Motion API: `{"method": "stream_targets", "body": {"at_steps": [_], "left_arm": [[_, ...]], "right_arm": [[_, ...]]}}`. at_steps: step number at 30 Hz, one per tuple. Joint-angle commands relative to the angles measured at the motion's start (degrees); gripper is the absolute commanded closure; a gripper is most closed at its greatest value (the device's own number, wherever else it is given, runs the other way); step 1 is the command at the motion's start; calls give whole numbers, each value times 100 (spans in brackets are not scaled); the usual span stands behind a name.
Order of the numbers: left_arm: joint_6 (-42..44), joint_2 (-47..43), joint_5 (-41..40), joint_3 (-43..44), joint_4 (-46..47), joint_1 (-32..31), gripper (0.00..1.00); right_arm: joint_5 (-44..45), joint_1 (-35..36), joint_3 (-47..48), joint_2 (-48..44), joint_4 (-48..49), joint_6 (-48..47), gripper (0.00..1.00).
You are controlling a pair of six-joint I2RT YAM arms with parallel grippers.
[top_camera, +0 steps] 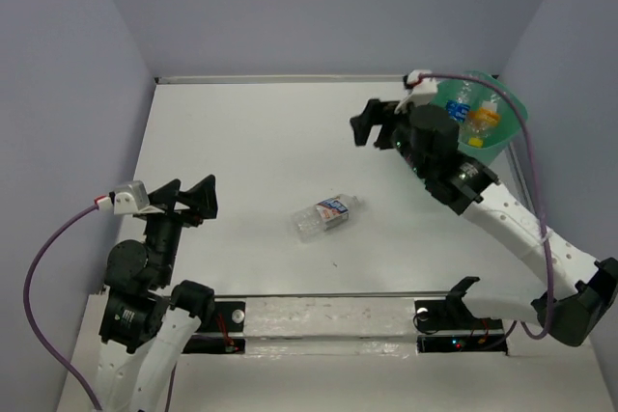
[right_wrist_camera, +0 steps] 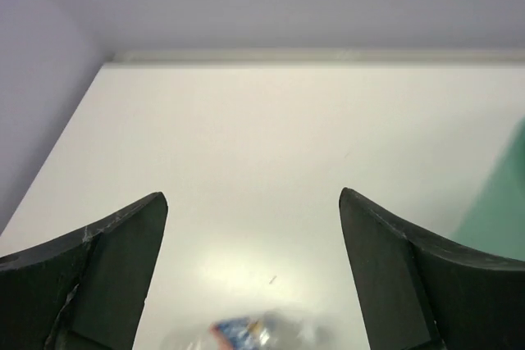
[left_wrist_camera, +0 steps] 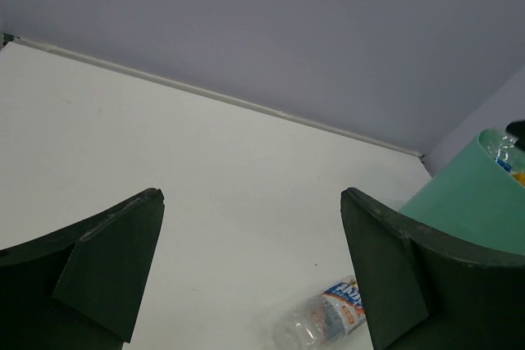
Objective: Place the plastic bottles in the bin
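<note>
Pale lilac walls (top_camera: pixel 290 7) close in a white counter (top_camera: pixel 241 142). From the top view, one clear crinkly plastic bottle with a white, red and blue label (top_camera: pixel 324 216) lies on its side near the middle of the counter, well apart from both arms. At the far right corner stands the mint-green plastic bin (top_camera: pixel 502 147), with several bottles bearing blue and orange labels (top_camera: pixel 475 118) inside. The right arm's fingers (top_camera: pixel 364 129) hang just left of the bin, spread and empty. The left arm's fingers (top_camera: pixel 203 196) sit at the near left, also spread and empty.

From the left wrist, its fingers (left_wrist_camera: pixel 107 260) frame bare counter, with the labelled bottle (left_wrist_camera: pixel 324 321) low between them and the bin (left_wrist_camera: pixel 467 202) at the far right.

From the right wrist, its released fingers (right_wrist_camera: pixel 107 268) stand wide with nothing between them. The bottle (right_wrist_camera: pixel 246 334) shows as a blur at the bottom edge, and a strip of the bin (right_wrist_camera: pixel 500 202) is on the right.

The step in hand looks like fetching the one bottle left on the counter. That calls for an arm to come down over it, set its fingers across the bottle's body, close gently on the thin plastic, then lift it above the bin's rim.
</note>
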Motion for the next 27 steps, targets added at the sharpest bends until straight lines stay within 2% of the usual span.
{"method": "stream_targets", "body": {"at_steps": [1, 3, 5, 7, 9, 17, 22, 27], "left_arm": [[61, 184, 12, 85, 196, 65, 1], [61, 193, 48, 85, 205, 100, 1], [61, 184, 57, 76, 205, 118, 1], [61, 175, 57, 67, 205, 153, 1], [52, 184, 65, 67, 205, 162, 1], [52, 175, 136, 59, 205, 162, 1], [61, 158, 154, 50, 223, 162, 1], [61, 131, 189, 58, 223, 162, 1]], "right_arm": [[-660, 1062, -1087, -146, -688, 1435, 9], [-549, 1598, -1807, -32, -408, 2252, 5], [12, 2063, -2360, 65, -337, 3163, 2], [286, 2066, -2652, 92, -223, 3859, 1], [322, 2066, -2942, 92, 49, 4003, 1], [331, 2066, -2619, 1092, -29, 4434, 0], [365, 2066, -2452, 1498, 94, 4444, 0], [454, 2066, -1978, 1919, 103, 4067, 0]]}}
